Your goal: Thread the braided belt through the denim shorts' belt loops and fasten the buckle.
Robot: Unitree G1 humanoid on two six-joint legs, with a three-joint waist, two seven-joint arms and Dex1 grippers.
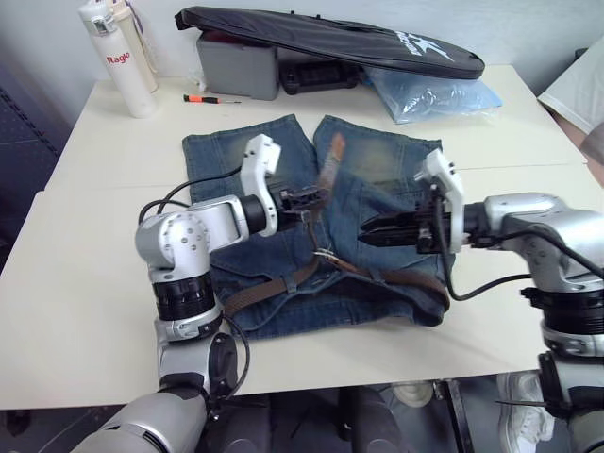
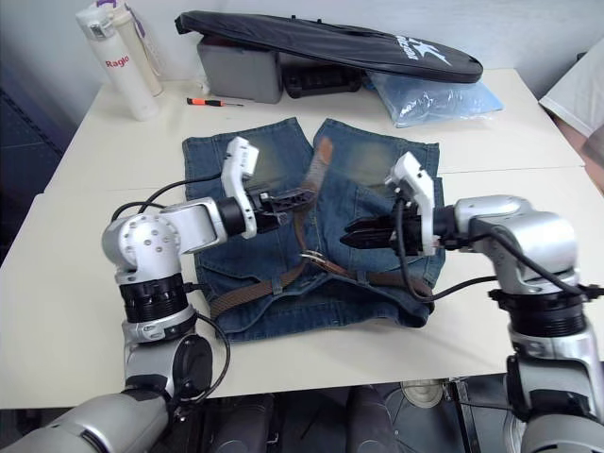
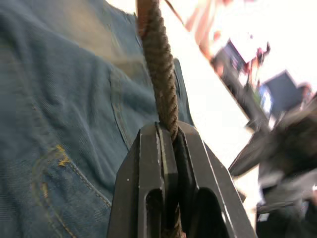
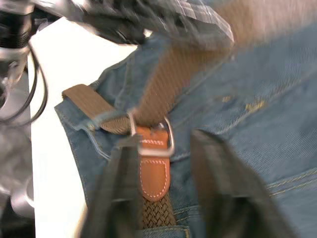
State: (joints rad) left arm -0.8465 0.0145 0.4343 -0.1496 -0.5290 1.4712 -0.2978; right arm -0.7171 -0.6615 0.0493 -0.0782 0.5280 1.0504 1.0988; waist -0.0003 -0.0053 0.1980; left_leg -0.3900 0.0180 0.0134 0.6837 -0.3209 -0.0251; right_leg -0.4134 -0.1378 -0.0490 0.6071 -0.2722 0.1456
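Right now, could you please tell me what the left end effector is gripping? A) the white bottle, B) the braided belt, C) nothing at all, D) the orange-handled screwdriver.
B: in the left wrist view the two black fingers are clamped on the braided belt, and the left end effector holds that strap raised above the denim shorts.

taut braided belt (image 1: 326,175) between claws — buckle (image 4: 151,135) exposed
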